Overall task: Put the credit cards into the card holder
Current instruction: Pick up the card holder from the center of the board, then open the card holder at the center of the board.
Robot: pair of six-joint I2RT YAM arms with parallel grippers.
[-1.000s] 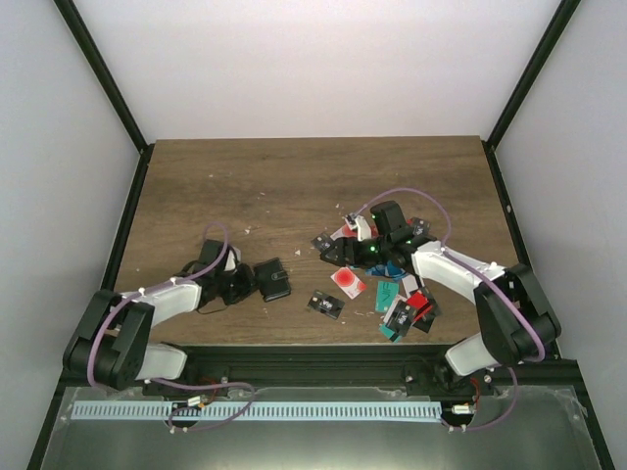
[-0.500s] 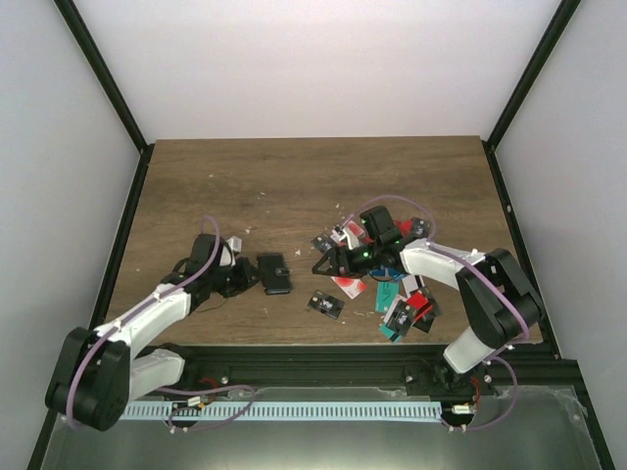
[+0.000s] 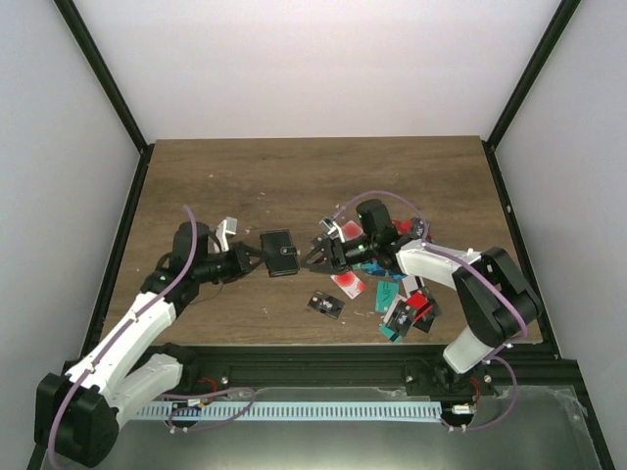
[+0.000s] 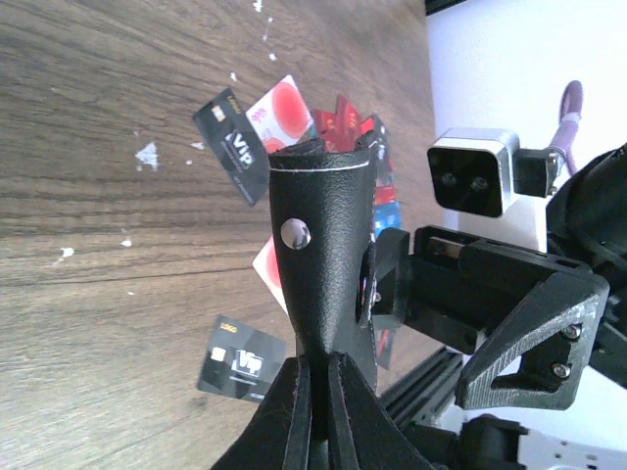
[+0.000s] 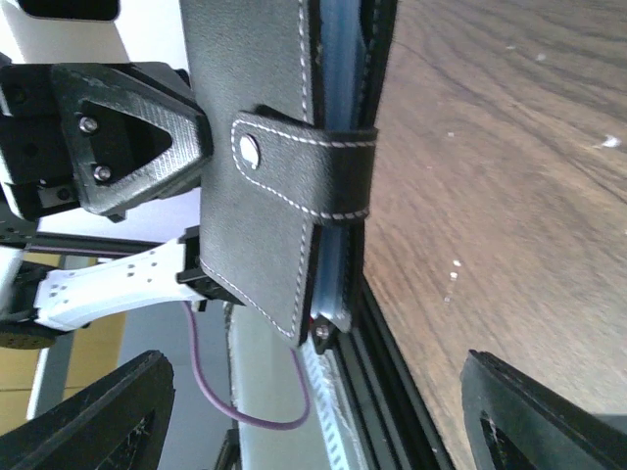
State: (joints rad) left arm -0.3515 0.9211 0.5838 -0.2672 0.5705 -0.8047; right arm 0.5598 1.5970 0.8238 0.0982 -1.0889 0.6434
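Left gripper (image 3: 257, 258): clenched on the left edge of the card holder (image 3: 279, 253), holding it off the wood, its open edge turned toward the other arm.
Card holder: black and folded, with its snap tab (image 5: 313, 171) wrapped over the open edge and apparently fastened. A pale blue-grey lining shows along the seam.
Right gripper (image 3: 315, 257): released and empty, fingers spread wide, just right of the card holder and facing it.
Credit cards (image 3: 347, 283): none loaded yet. They are scattered right of the card holder, red, teal, black and white with a red circle, with one black card (image 3: 325, 304) lying apart below and right of it.
Step in hand: most likely freeing the snap tab so the card holder can open.
Doing it well: keep the left pinch firm. Bring one right finger under the tab's free end and peel away from the stud, without twisting the card holder out of the pinch.
Table (image 3: 294, 176): dark wood grain, flecked with white specks above the card holder.
Room: plain pale walls behind the card holder, framed by black posts (image 3: 103, 73).
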